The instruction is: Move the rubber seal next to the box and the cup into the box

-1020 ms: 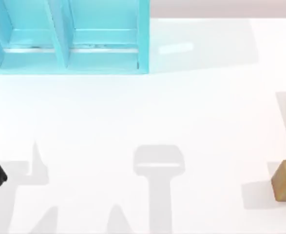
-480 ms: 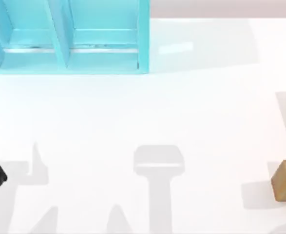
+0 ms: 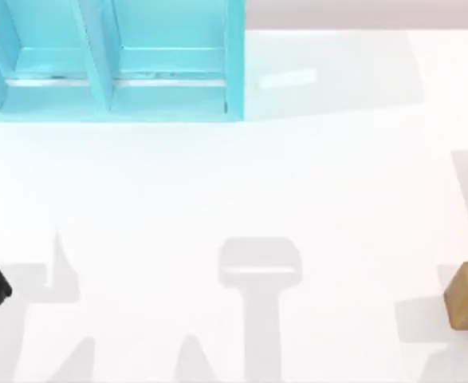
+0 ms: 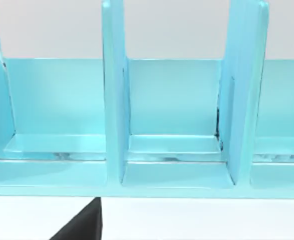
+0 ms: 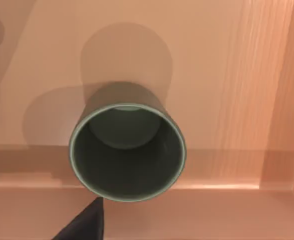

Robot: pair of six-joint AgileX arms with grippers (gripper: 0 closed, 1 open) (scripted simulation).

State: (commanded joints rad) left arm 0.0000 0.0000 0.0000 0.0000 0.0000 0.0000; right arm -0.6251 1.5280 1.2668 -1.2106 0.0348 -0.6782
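My right wrist cam looks down into the cup (image 5: 127,152): upright, olive-grey, hollow dark inside. It stands on a pinkish-tan surface (image 5: 227,75). A dark wedge (image 5: 84,225) sits beside its rim.

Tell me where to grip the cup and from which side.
Grip the cup by its thin rim, coming straight down from above. In the right wrist view it stands upright with its mouth open toward the camera, so one finger could go inside the hollow and one outside the wall. It is round, so probably any point on the rim serves.
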